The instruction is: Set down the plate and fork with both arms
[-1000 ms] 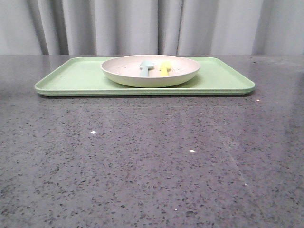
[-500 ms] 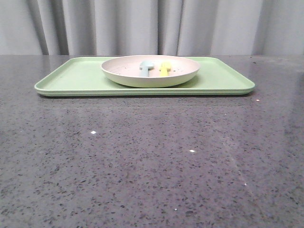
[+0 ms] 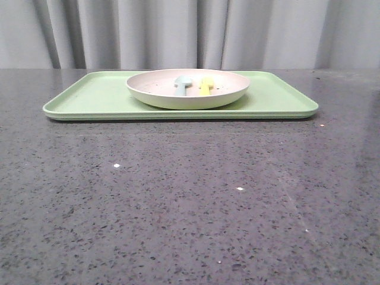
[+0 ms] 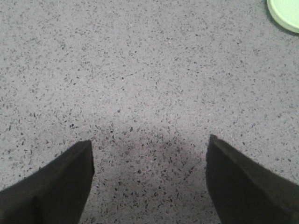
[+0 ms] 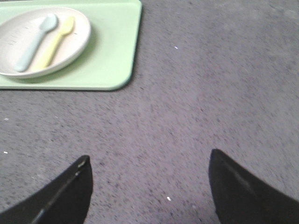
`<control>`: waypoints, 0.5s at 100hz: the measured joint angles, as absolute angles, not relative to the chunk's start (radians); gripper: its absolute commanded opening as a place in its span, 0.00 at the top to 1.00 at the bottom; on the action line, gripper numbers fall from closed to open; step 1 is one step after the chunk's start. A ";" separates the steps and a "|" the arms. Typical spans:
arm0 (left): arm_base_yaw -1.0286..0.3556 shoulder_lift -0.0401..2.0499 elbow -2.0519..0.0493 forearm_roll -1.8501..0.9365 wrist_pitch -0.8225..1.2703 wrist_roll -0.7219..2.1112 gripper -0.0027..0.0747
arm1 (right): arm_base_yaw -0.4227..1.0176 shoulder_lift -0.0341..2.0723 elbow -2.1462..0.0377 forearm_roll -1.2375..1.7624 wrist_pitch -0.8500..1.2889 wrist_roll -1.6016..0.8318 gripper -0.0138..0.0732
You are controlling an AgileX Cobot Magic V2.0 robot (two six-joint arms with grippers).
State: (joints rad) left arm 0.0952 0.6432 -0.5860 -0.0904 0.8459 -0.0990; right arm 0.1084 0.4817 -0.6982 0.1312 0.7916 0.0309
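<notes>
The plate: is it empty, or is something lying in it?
Not empty. The plate, on the green tray, holds two utensils side by side: the yellow fork and a pale blue-green utensil.

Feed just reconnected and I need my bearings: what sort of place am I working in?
Likely a staged lab tabletop: a speckled grey stone counter, plain grey curtain behind, and one green tray holding a plate.
</notes>
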 measured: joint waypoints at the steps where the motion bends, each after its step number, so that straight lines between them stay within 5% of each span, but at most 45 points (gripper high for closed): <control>1: 0.095 0.643 -0.586 -0.090 0.846 -0.099 0.33 | 0.109 0.487 -0.702 0.134 0.790 0.028 0.24; 50: 0.095 0.643 -0.584 -0.090 0.846 -0.099 0.33 | 0.242 1.079 -1.172 0.216 0.777 -0.028 0.24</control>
